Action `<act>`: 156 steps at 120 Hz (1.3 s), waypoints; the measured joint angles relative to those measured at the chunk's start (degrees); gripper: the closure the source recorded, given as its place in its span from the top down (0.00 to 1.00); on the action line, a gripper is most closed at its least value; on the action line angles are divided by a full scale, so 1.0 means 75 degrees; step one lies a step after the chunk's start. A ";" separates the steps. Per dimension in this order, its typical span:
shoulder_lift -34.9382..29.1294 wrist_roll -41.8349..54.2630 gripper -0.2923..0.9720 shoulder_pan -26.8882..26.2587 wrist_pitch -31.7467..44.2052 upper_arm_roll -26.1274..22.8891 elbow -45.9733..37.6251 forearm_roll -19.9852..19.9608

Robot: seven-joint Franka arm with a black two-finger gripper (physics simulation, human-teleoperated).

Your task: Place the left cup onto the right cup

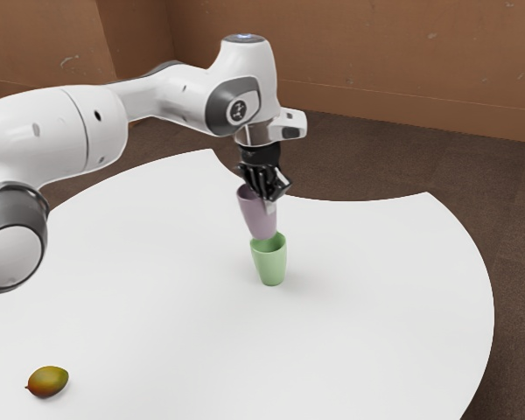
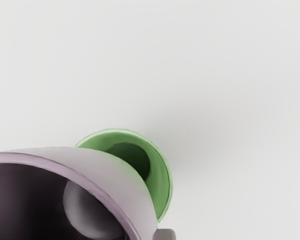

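Stacking is in hand, with the gripper (image 1: 264, 187) pinching the purple cup (image 1: 257, 217) by its rim, base entering the green cup (image 1: 269, 261) from 11 o'clock, so next it likely needs straightening, lowering and release.

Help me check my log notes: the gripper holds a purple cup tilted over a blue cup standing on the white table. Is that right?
Not quite. The standing cup is green, not blue, as the exterior view shows. The rest holds: the gripper holds the purple cup tilted over it, on the white table.
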 joint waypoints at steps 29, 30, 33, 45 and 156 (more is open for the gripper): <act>0.0239 -0.0012 0.15 -0.0034 0.0208 0.0000 0.0032 -0.0006; 0.0243 -0.0013 0.15 -0.0033 0.0212 0.0000 0.0029 -0.0007; 0.0250 -0.0014 0.15 -0.0034 0.0224 0.0000 0.0021 -0.0013; 0.0263 -0.0018 0.15 -0.0034 0.0257 0.0000 -0.0016 -0.0045; -0.1335 0.0059 0.74 -0.0022 0.0238 -0.0065 -0.1475 -0.0494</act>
